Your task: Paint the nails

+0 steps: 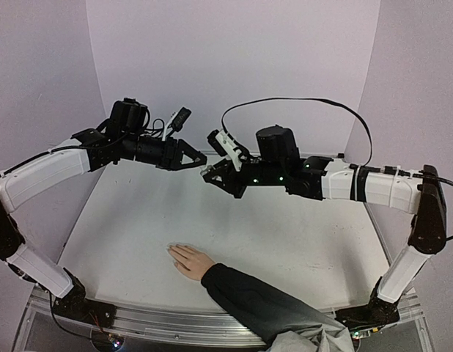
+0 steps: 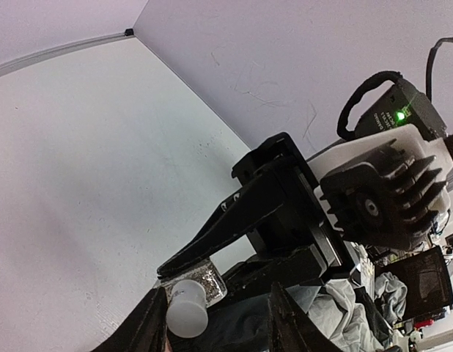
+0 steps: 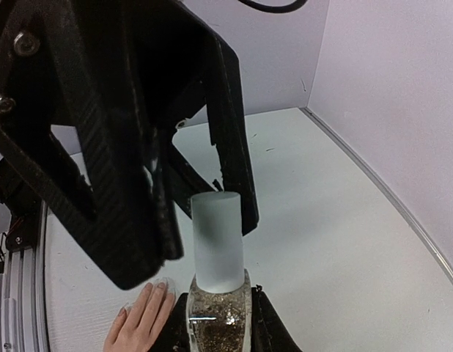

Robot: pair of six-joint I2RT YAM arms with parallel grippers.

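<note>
White worktop [image 1: 285, 220], lilac walls. Hand [image 1: 188, 260] lies flat by the near edge, nails [image 1: 172, 251] on fingers aimed at the far side (too small to judge). Right gripper [image 3: 219, 326], raised toward the far edge, clamps the glitter bottle [image 3: 218, 319]. Left gripper [image 2: 215, 293] has its jaws parted around the frosted cap [image 2: 187, 315].

The nails [image 1: 174, 251] too tiny for detail from above; bottle [image 3: 215, 319] base past the lower edge.

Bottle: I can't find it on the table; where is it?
Top view, far middle: the bottle is held in the right tool, frosted cap inside the open left tool.
</note>
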